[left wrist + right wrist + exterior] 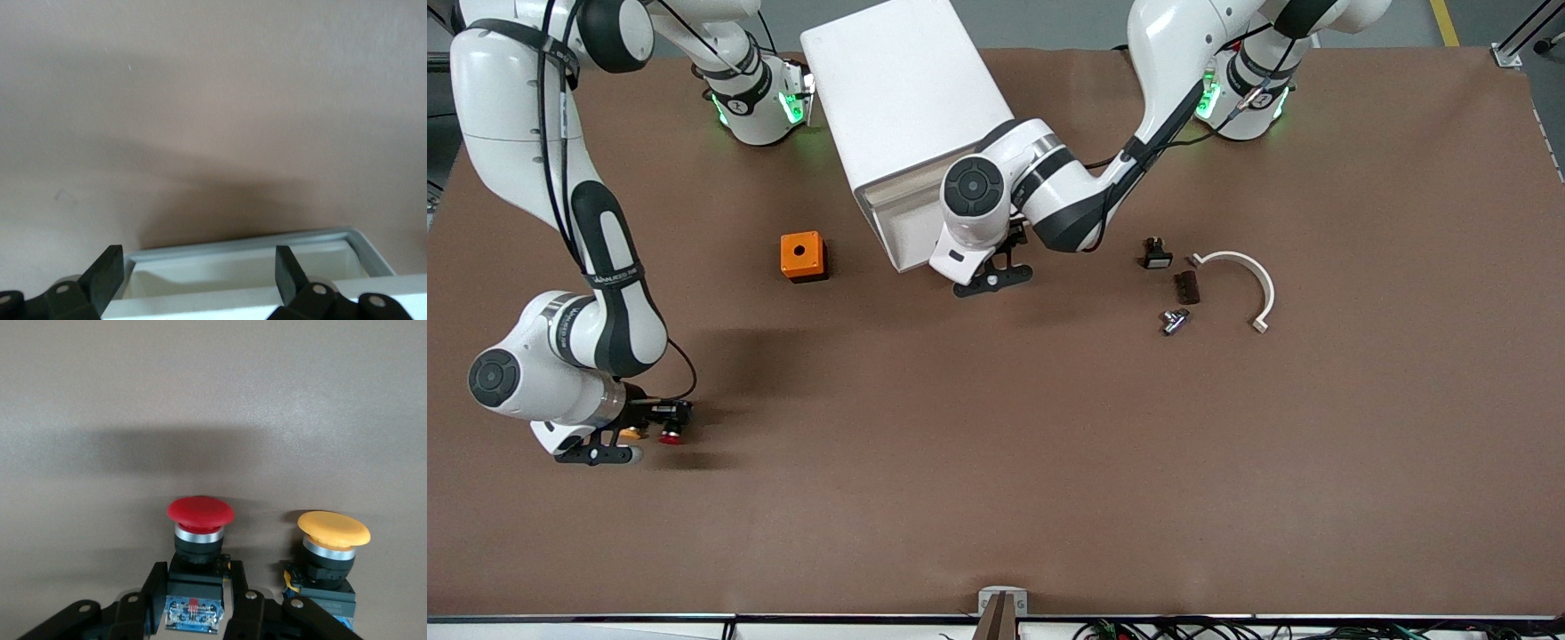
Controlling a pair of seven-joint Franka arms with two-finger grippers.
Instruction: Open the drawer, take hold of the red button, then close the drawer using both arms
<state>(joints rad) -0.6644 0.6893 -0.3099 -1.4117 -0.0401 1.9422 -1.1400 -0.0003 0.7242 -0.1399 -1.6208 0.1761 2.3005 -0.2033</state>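
Nearest the camera, at the right arm's end of the surface (996,462), the right tool (194,600) was opening around the red-capped button (199,520), letting it go, the orange-capped button (332,532) just beside it. Farther from the camera, the left tool (200,273), fingers spread wide, hovered over the drawer (247,267), which stood pulled out of the white cabinet (898,98). An orange cube (801,256) sat near that cabinet.
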